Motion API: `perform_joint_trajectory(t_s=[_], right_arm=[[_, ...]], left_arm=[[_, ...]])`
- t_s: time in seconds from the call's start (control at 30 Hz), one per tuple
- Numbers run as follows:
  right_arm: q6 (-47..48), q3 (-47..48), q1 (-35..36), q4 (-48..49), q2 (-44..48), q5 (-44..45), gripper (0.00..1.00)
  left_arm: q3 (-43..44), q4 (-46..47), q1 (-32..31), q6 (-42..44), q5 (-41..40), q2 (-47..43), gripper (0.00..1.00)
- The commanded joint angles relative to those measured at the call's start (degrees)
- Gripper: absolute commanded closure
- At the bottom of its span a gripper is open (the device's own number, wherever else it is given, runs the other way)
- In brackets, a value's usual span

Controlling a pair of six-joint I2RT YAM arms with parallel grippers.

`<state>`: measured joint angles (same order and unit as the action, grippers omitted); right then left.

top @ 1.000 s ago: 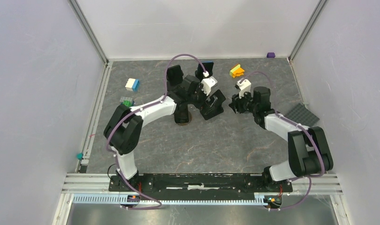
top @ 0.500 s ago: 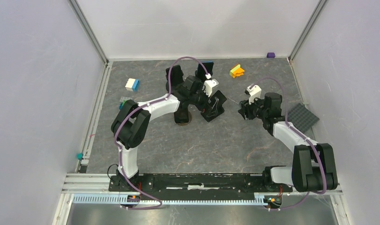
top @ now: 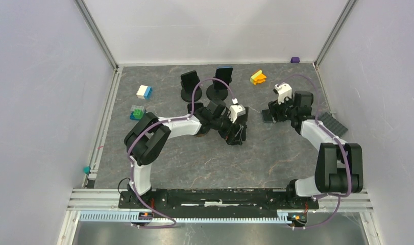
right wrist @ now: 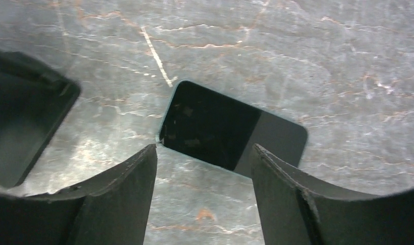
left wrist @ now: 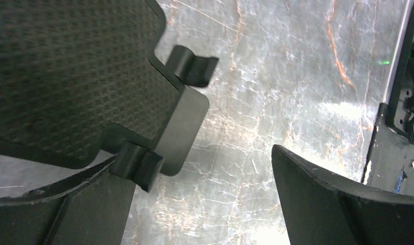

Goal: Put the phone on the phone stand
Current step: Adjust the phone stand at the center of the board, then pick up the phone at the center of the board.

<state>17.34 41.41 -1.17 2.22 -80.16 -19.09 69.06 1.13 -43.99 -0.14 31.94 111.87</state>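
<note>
**Phone**: lay flat on the table, dark face up, at 2 o'clock from the table's middle, not yet on any stand.

**Right gripper**: hung over the phone, jaws apart, holding nothing. One fingertip was just beside the phone's near corner. The phone lay at 12 o'clock from the fingertips, and its long axis ran from 10 to 4 o'clock in the wrist view, so it sat skewed to the jaws. A turn of the wrist looked needed before closing. This arm was much the nearer to the phone.

**Stand**: at 8 o'clock from the phone, near it, under the left gripper.

**Left gripper**: jaws wide apart, holding nothing, low over the stand.

**Views:**
- The left wrist view alone showed the stand's dotted plate and its two clips.
- The right wrist view alone gave the phone's angle.
- The top view showed phone and stand together, plus two other stands at 12 o'clock.
</note>
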Motion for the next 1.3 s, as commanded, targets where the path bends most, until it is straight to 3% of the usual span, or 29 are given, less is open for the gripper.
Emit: perform_joint_trajectory(t_s=[0.0,0.23,0.6,0.83,1.27], right_arm=[[6.3,7.3,-1.7,-4.9,-4.3,1.6,0.26],[9.2,19.9,-4.2,-8.5,-15.7,-0.4,0.20],[9.2,33.4,-5.6,-8.5,-31.5,-0.4,0.20],[9.2,33.3,-7.4,-8.5,-34.1,-0.4,0.20],[9.2,24.8,-9.5,-8.5,-30.1,-0.4,0.20]], left_arm=[[-2.5,3.2,-0.4,-1.2,-1.1,-6.1,0.00],[-6.0,-0.1,-0.4,7.0,-7.9,-16.3,0.00],[-8.9,-7.6,-0.4,12.2,-9.4,-27.9,0.00],[-9.5,-9.2,-0.5,13.4,-10.7,-31.1,0.00],[-11.8,-10.8,-0.4,14.6,-11.9,-36.3,0.00]])
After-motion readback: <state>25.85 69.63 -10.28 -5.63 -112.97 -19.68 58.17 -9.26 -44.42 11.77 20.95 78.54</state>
